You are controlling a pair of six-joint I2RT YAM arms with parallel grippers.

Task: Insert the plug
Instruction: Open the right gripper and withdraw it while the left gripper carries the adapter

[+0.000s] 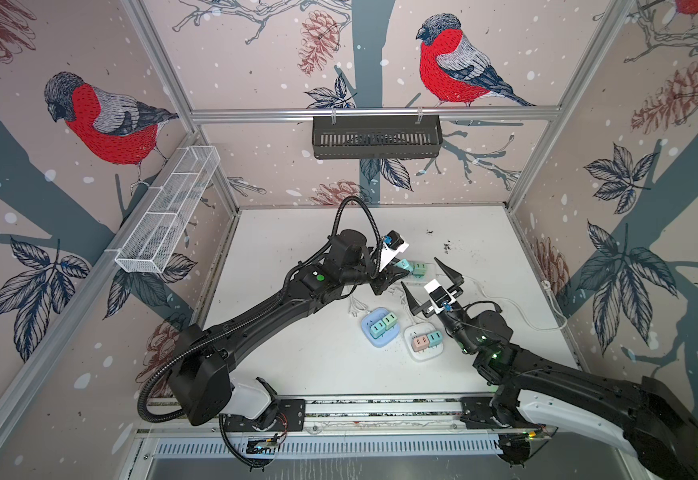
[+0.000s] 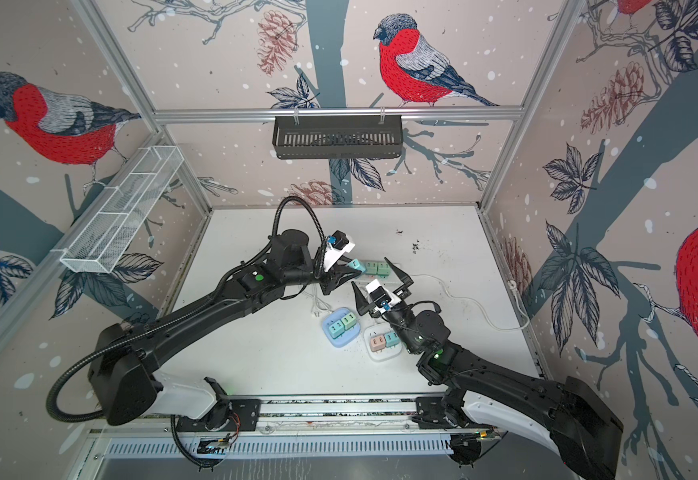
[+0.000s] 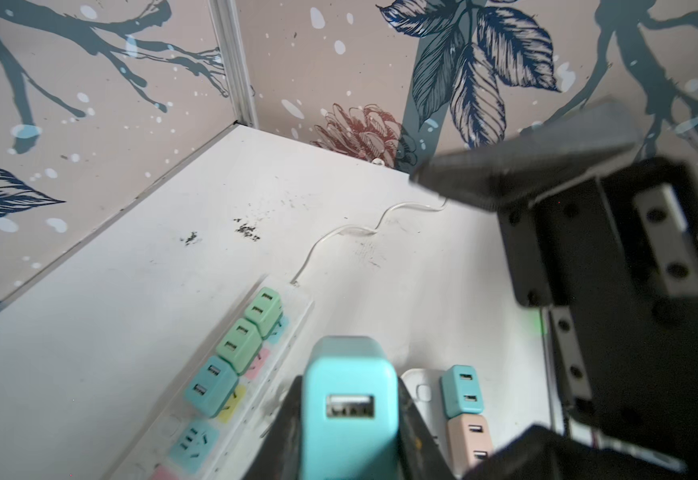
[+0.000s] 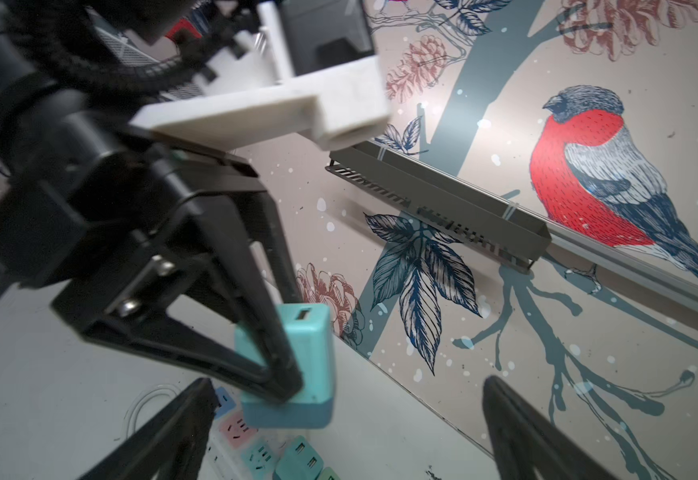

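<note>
My left gripper is shut on a teal plug, a small block with a USB port in its outer face. It hangs just above the white power strip, beside the green plugs seated in the strip. The plug's prongs are hidden. The strip shows empty coloured sockets below the plug. My right gripper stands wide open next to the plug, holding nothing.
A blue socket cube and a white one, each with plugs in it, sit on the table in front of the strip. The strip's white cable runs toward the right wall. A black basket and a white wire basket hang on the walls.
</note>
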